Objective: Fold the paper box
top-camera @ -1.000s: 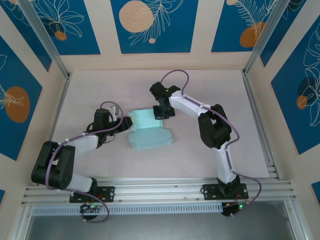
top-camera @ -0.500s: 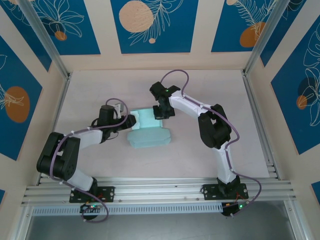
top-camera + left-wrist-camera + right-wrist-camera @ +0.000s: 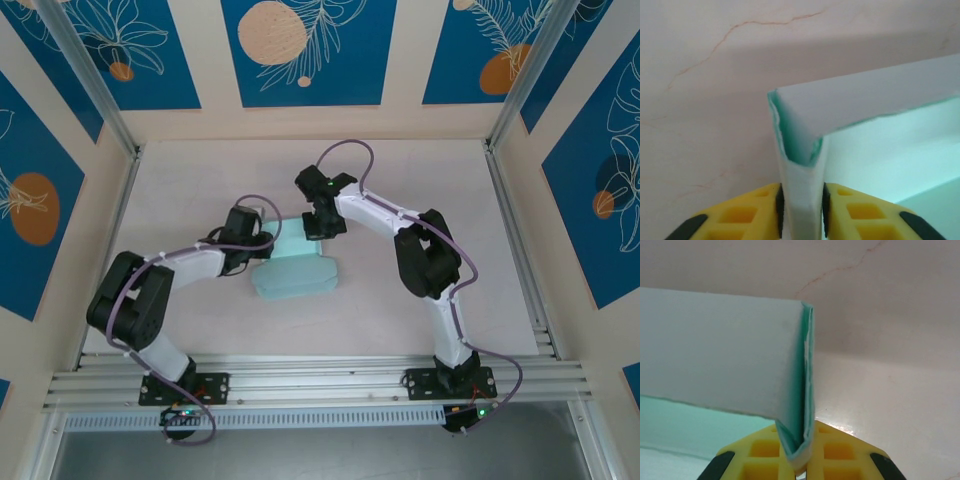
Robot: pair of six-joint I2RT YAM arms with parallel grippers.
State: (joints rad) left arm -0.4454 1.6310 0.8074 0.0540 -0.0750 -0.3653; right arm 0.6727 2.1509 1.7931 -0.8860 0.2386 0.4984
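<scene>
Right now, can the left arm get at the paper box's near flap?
Probably not yet: the left fingers are clamped on the paper box at its left edge. Nothing covers the near flap, so letting go should free the way.

This looks like a robotics lab test cell rather than a lived-in room. A pale marble-patterned tabletop (image 3: 200,170) is boxed in by beige wall panels carrying blue prints of white leaves and orange circles (image 3: 300,50). Bare aluminium frame posts (image 3: 88,75) stand at the corners, and two white-and-black robot arms (image 3: 385,215) are bolted to a slotted aluminium rail (image 3: 320,378) along the near edge.
</scene>
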